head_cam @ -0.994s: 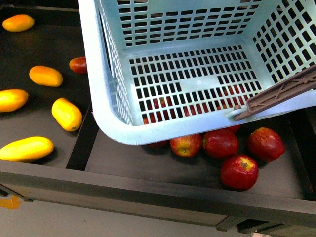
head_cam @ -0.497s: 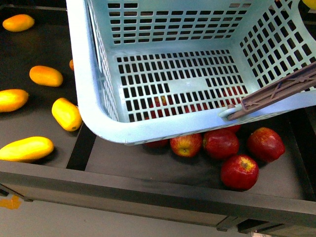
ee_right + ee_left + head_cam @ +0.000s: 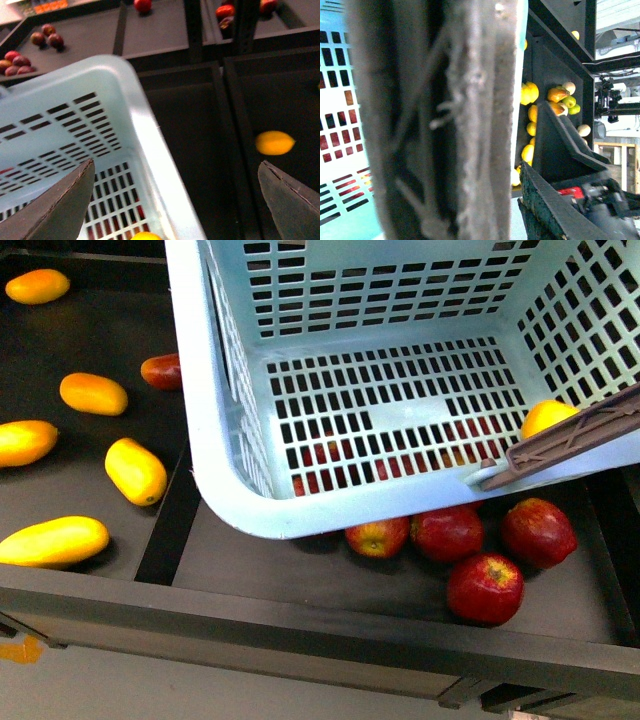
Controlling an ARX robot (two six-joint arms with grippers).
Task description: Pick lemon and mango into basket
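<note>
The pale turquoise basket (image 3: 215,440) hangs tilted above the apple bin. A yellow lemon (image 3: 547,417) lies on its slotted floor at the right wall, behind the brown-grey handle (image 3: 580,435). Several orange-yellow mangoes (image 3: 135,471) lie on the dark shelf at the left, outside the basket. My left gripper (image 3: 512,200) is shut on the basket's handle (image 3: 445,125), which fills the left wrist view. My right gripper (image 3: 175,200) is open and empty above the basket's rim (image 3: 150,150), with the lemon (image 3: 146,236) just below it. Neither gripper shows in the front view.
Several red apples (image 3: 485,588) lie in the bin under the basket. A dark divider (image 3: 165,530) separates the mango shelf from the apple bin. Another yellow-orange fruit (image 3: 274,142) lies in a dark bin beside the basket. Dark fruits (image 3: 47,39) sit on far shelves.
The lemon, at the picture's top right half a second ago, now lies inside the basket. The basket has swung left, then back right.
</note>
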